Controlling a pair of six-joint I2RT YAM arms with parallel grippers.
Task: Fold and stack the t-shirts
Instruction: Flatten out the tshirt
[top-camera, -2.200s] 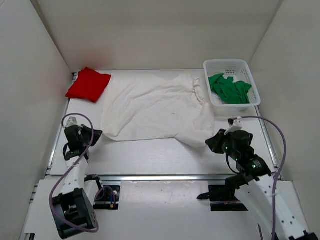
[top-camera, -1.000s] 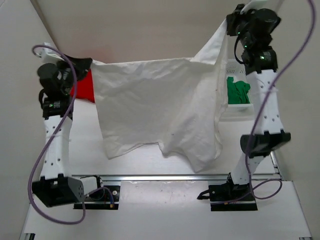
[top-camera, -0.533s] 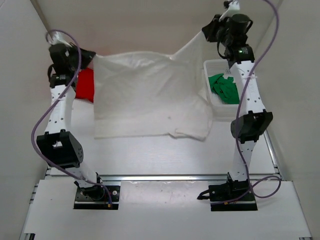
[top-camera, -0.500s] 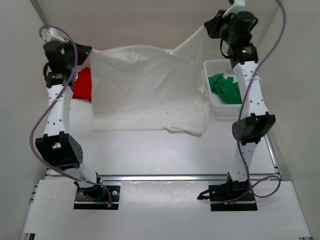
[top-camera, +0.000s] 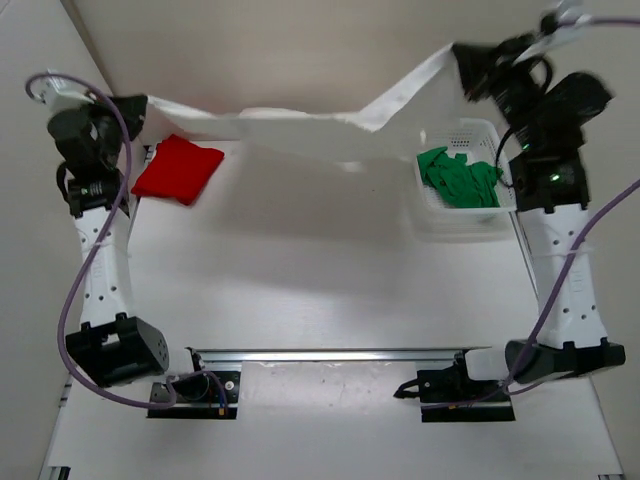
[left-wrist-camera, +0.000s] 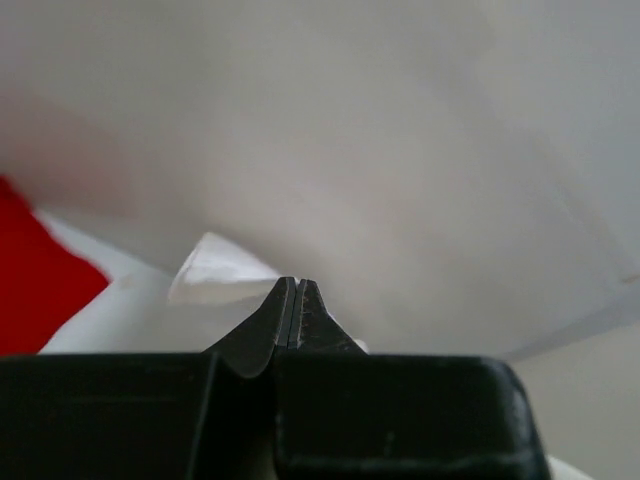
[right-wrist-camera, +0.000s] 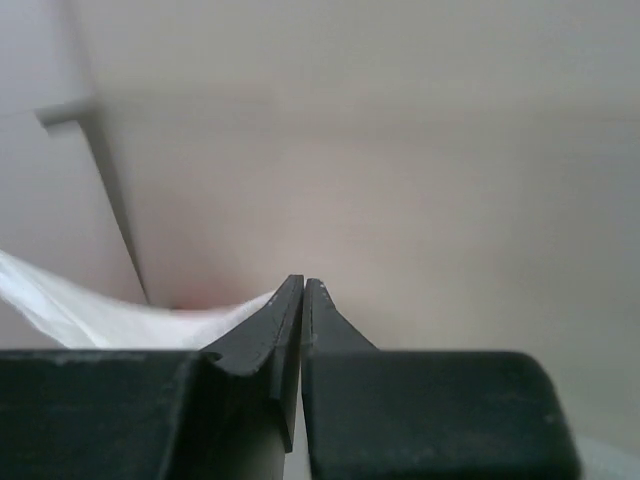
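Left hand (top-camera: 138, 104) and right hand (top-camera: 464, 62) clench the off-white shirt (top-camera: 300, 126) taut above the white table (top-camera: 300, 270).

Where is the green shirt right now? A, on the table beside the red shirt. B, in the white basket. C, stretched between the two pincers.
B: the green shirt lies bunched inside the white basket; the off-white shirt is the one stretched in the air.
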